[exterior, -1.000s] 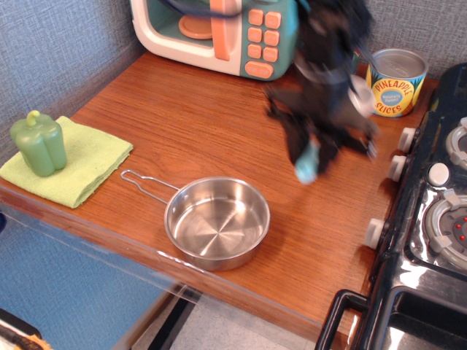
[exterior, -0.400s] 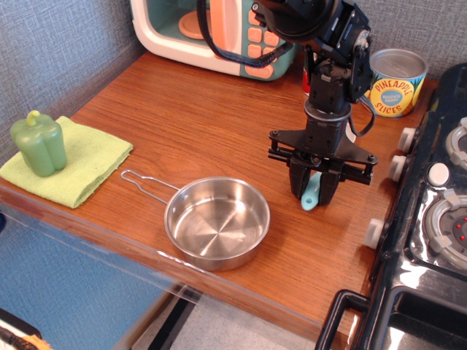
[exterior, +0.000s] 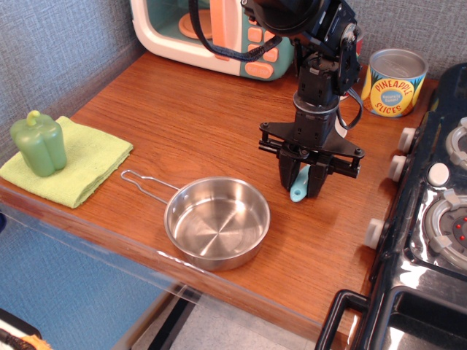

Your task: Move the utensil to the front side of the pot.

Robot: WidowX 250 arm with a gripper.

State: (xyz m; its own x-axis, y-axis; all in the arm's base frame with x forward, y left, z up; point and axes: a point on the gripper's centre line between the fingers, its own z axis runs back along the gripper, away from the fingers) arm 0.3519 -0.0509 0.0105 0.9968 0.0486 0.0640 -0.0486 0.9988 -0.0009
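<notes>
Wooden worktop (exterior: pixel 197 124) spread across frame centre. Black stove (exterior: pixel 430 240) seen at right edge. Toy microwave (exterior: pixel 219 33) placed at top centre. Green cloth (exterior: pixel 80 164) laid at left, green pepper (exterior: pixel 40 142) stood on it. Pot (exterior: pixel 217 222) set at lower centre, wire handle pointed to upper left. Pineapple can (exterior: pixel 395 82) stood at upper right. Black arm lowered from top, tool (exterior: pixel 300 182) pointed down just right of pot, clamped on utensil (exterior: pixel 298 188); only blue handle visible below the tool's fingers.

A light blue spoon (exterior: pixel 299 186) hangs between the fingers (exterior: pixel 286 177), the shiny empty pot (exterior: pixel 217 222) just left below.
</notes>
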